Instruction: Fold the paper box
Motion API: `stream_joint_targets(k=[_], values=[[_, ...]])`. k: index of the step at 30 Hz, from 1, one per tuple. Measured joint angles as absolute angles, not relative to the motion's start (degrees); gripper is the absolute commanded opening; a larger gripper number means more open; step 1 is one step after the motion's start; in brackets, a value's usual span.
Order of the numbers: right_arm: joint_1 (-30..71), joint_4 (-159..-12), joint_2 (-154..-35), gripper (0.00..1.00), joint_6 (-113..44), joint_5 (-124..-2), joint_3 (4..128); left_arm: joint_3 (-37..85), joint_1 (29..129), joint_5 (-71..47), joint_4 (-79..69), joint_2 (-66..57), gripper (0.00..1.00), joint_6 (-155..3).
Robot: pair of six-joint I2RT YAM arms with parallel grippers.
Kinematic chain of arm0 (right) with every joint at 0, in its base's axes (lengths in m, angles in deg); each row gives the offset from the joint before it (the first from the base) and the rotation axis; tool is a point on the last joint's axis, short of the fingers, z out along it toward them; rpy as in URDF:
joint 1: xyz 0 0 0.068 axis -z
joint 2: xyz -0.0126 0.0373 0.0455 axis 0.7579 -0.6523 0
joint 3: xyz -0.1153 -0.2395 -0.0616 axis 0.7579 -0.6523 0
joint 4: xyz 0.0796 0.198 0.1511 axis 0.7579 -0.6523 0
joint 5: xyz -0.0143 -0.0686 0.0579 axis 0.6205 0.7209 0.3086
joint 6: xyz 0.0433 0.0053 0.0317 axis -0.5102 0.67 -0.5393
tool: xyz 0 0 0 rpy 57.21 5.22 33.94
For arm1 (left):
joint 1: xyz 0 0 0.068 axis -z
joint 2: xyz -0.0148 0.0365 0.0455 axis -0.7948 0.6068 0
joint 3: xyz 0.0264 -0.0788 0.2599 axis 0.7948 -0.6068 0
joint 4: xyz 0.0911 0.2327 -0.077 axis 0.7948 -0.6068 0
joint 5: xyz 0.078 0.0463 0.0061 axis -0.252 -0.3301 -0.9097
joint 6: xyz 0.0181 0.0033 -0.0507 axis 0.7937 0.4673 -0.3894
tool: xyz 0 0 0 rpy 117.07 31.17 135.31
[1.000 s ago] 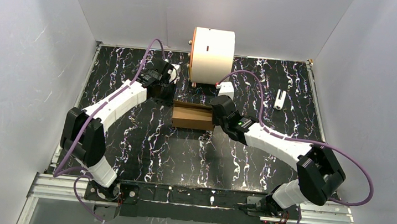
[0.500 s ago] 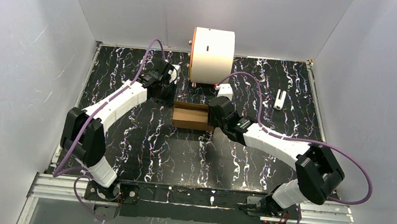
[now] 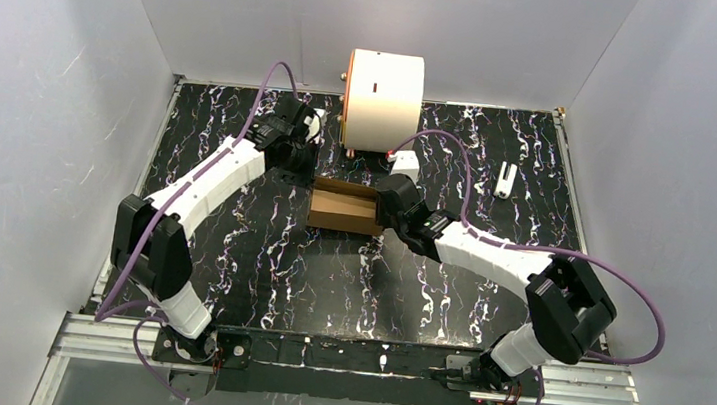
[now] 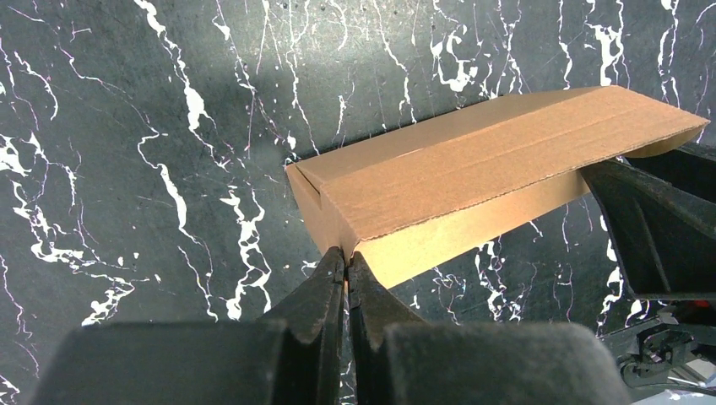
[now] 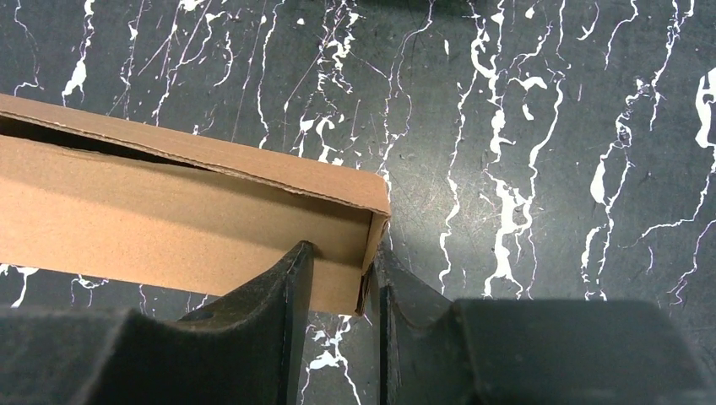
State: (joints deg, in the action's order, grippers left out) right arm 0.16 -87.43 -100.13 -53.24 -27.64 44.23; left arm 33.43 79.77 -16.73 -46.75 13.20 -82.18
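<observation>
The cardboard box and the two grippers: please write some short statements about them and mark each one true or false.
1. The cardboard box lies on the table. True.
2. The left gripper is wide open. False: its fingers are pressed together at the box's corner.
3. The right gripper pinches an end wall of the box. True.
4. The white cylinder stands on top of the box. False: it stands behind the box, apart from it.
5. Both arms work at the same end of the box. False: they are at opposite ends.

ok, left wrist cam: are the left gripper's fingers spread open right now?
No. The left gripper has its fingertips pressed together at the near corner of the paper box.
</observation>
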Motion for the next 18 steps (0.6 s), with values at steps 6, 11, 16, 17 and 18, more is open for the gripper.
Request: stream_joint_targets(k=[6, 11, 16, 17, 18], values=[[-0.6, -86.8, -100.7, 0.37, -53.0, -26.5, 44.3, 34.5, 79.7, -17.3, -48.5, 14.6, 0.00, -82.2], [-1.2, -86.7, -101.1, 0.37, -52.4, -26.0, 44.8, 34.5, 79.6, -18.4, -49.6, 15.3, 0.00, -82.4], [-1.6, -87.8, -101.7, 0.37, -51.5, -25.6, 45.8, 34.5, 79.6, -18.5, -49.9, 15.4, 0.00, -82.7], [-1.6, -87.9, -101.7, 0.37, -51.4, -25.6, 45.9, 34.5, 79.6, -18.4, -49.9, 15.3, 0.00, -82.8], [-1.7, -87.9, -101.7, 0.37, -51.4, -25.5, 45.9, 34.5, 79.6, -18.4, -49.9, 15.3, 0.00, -82.9]])
